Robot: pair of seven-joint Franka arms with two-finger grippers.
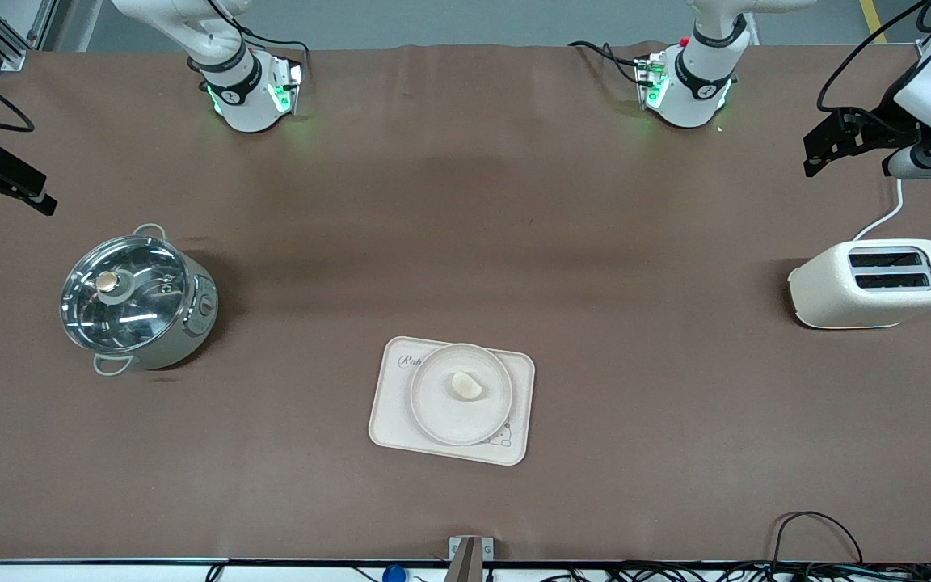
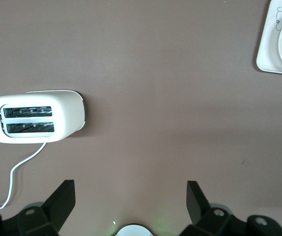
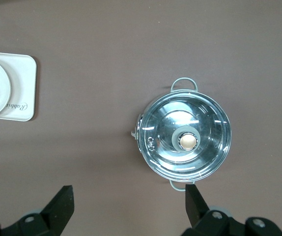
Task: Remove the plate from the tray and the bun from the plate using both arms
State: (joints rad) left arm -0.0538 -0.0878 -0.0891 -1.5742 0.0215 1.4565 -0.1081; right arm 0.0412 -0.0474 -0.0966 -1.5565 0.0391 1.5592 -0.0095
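One bun [image 1: 466, 385] on plate [image 1: 433, 404], both grippers open, idle.

- The worktop [image 1: 465, 202] has a brown matt covering that looks like cloth, with faint creases.
- The pot [image 1: 138, 299] is pale grey-green, smooth and satin; its lid [image 3: 185, 140] looks like glossy glass with a brassy knob.
- The toaster [image 1: 874, 283] has a smooth cream shell with a soft sheen, likely plastic.
- The tray [image 1: 514, 440] is matt cream, smooth.
- The plate [image 1: 433, 404] is cream too, smooth and faintly satin.
- The bun [image 1: 466, 385] looks soft, pale and matt.
- The left gripper's fingers [image 2: 62, 199] and the right gripper's fingers [image 3: 62, 204] are matt black.
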